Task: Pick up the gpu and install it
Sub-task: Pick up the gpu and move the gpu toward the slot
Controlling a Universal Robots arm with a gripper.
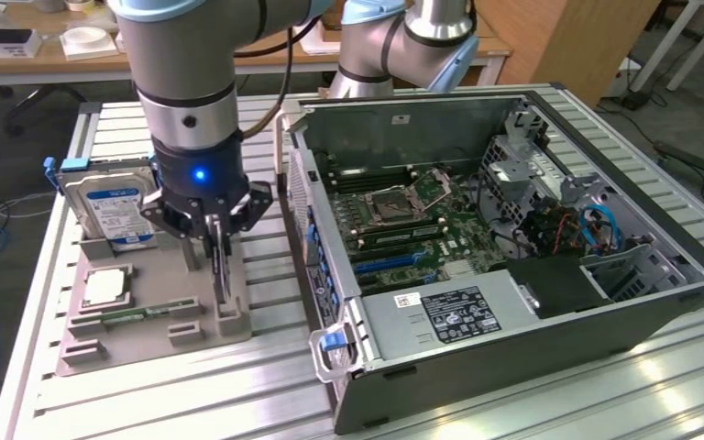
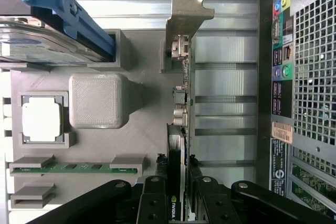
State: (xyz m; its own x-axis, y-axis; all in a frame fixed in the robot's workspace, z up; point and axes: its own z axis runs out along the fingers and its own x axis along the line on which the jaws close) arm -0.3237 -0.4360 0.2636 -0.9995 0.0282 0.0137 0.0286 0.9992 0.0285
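Gripper (image 1: 214, 246) pinches the gpu (image 2: 180, 108), which stands upright in the tray (image 1: 144, 344) slot beneath it. Card not yet lifted or installed in the computer case (image 1: 548, 362) alongside.

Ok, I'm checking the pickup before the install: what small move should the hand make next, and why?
Probably a short straight lift. The hand looks closed on the thin dark graphics card with the silvery end bracket, which stands on edge in its slot of the grey plastic tray; pulling straight up should free it without scraping the slot walls.
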